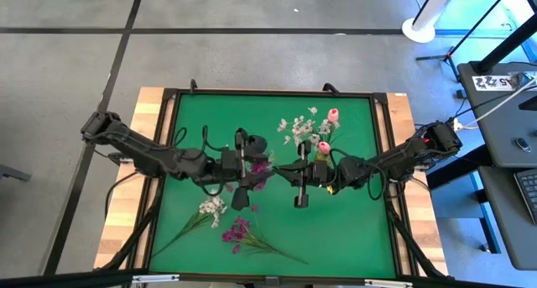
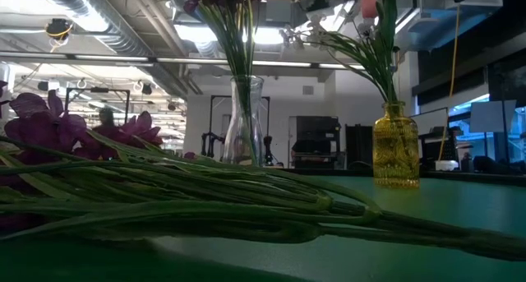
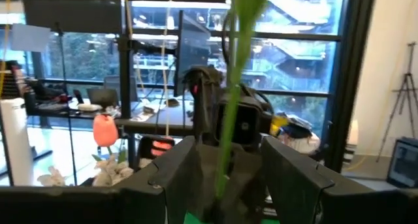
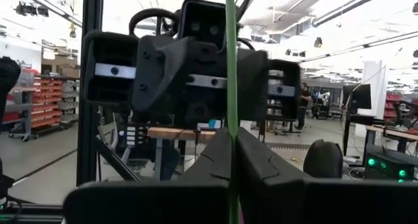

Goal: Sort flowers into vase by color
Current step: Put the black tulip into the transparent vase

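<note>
A thin green stem [image 4: 231, 67] stands between my two grippers, over the middle of the green table [image 1: 352, 229]. My right gripper [image 4: 232, 136] is shut on that stem. My left gripper [image 3: 228, 145] faces it from the left, open, with a green stem [image 3: 228, 113] rising between its fingers without plainly touching them. A clear glass vase [image 2: 244, 122] holds purple flowers. A yellow vase [image 2: 396, 146] holds white and pink ones. A white spray [image 1: 211, 208] and a magenta spray [image 1: 237, 231] lie flat on the mat. My right gripper pinches the green stem [image 4: 231, 119] between its two fingers. The fingers come about level from the table's right and lie across the stem, which stands upright through them. Its lower end is hidden by the fingers.
Pink tulips [image 1: 333, 114] and white blossoms [image 1: 298, 124] spread from the yellow vase [image 1: 321, 156] just behind my right gripper [image 1: 284, 172]. A black frame rims the table [image 1: 168, 137]. Bare mat lies at the far left and near right.
</note>
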